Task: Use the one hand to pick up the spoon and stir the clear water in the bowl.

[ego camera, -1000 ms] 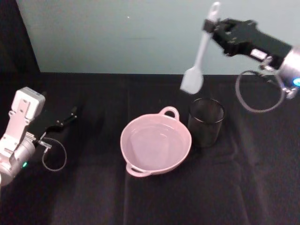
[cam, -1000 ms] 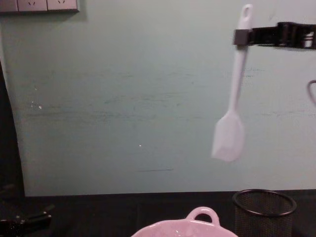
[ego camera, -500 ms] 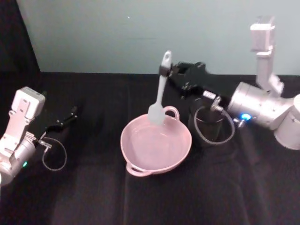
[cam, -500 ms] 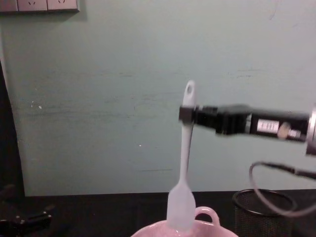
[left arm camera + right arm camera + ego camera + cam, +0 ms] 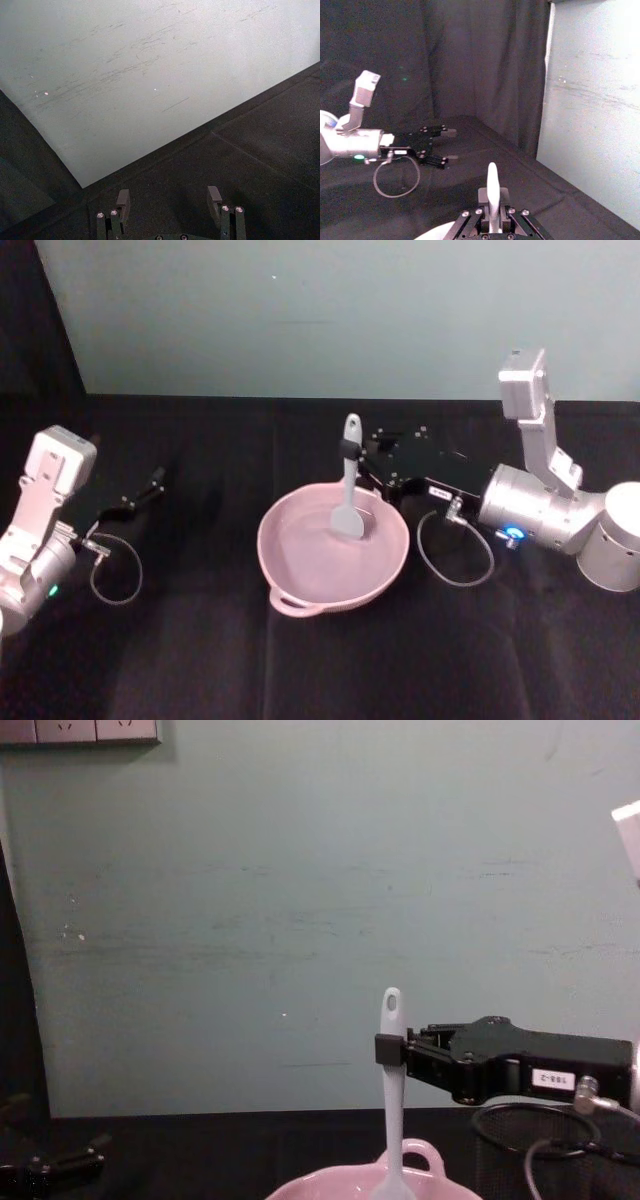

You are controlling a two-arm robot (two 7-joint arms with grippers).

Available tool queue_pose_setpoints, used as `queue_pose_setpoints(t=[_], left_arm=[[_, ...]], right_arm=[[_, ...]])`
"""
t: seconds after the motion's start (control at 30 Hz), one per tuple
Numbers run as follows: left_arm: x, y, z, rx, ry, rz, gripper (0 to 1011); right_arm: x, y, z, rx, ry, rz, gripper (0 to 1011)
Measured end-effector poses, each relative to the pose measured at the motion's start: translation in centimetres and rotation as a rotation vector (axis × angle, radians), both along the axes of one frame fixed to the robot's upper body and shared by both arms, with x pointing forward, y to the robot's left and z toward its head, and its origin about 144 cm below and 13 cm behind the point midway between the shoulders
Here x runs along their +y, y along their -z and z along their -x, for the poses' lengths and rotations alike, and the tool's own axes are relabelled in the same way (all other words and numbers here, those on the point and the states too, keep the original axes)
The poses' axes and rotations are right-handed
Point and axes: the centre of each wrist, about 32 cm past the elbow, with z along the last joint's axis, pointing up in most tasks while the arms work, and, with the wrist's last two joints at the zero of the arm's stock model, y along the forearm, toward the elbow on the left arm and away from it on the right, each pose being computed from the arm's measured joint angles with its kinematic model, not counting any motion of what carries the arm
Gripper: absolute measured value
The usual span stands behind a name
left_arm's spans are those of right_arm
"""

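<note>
I see right gripper clenched on spoon handle, upright | scoop inside pink bowl, mid-table | left gripper parked far left, fingers spread, grasping nothing

1. Head view: high up, looking steeply down at the black table, whole pink bowl in frame.
2. Chest view: low, facing the green wall (way flatter angle); shares the bowl's far rim and white spoon with head view.
3. Left wrist view: near the table, facing that wall.
4. Right wrist view: looks up the spoon handle toward the left gripper.
</note>
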Motion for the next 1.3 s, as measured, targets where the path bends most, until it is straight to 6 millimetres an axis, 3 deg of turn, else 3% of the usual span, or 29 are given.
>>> queue_pose_setpoints(t=[0.2,0.43,0.83,1.13,1.3], left_arm=[[0.0,0.0,0.0,0.0,0.0,0.0,1011],[0.0,0.0,0.0,0.0,0.0,0.0,1011],[0.0,0.0,0.0,0.0,0.0,0.0,1011],[0.0,0.0,0.0,0.0,0.0,0.0,1011],[0.0,0.0,0.0,0.0,0.0,0.0,1011]], right_arm=[[-0.4,0.2,1.3,0.056,-0.038,-0.031,123],[0.9,0.4,2.1,0.102,-0.087,-0.096,123],[3.8,2.6,0.1,-0.033,0.006,-0.121,123],[3.1,3.1,-0.8,-0.133,0.106,-0.081,123],[1.3,2.7,-0.4,-0.144,0.116,-0.072,123]])
